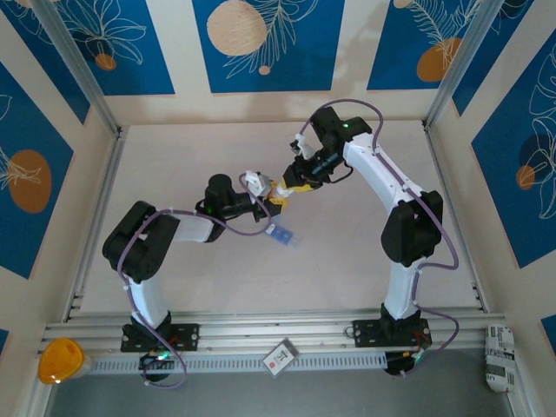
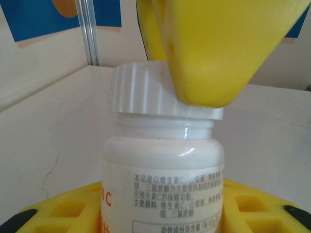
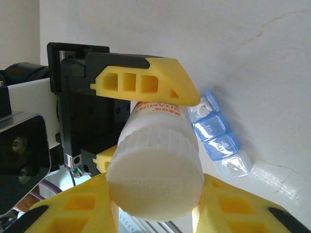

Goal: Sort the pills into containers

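Top external first: big pale tabletop (image 1: 174,174), boxed in by blue-and-cream wall panels (image 1: 261,43). Next down in size, the two arms: left arm (image 1: 143,252) in from the lower left, right arm (image 1: 408,226) bent over from the right, nose to nose near the middle of the tabletop.

Left gripper (image 1: 263,191) with jaws clamped around the body of a white bottle (image 2: 163,160), roughly upright between the two grippers. From the left wrist: own yellow fingers (image 2: 272,206) hugging the bottle low down on both sides, with orange and black print on the label.

Right gripper (image 1: 297,180) at the other end, jaws clenched on the ribbed white cap (image 3: 155,179), a yellow finger on each side and touching it. Cap sitting on the bottle neck.

Smallest bit: the translucent blue pill box (image 1: 282,234), flat on the tabletop just nearer the arm bases than the grippers, touching neither. From the right wrist, a short strip of square compartments just beside the bottle. The two middle lids look closed.
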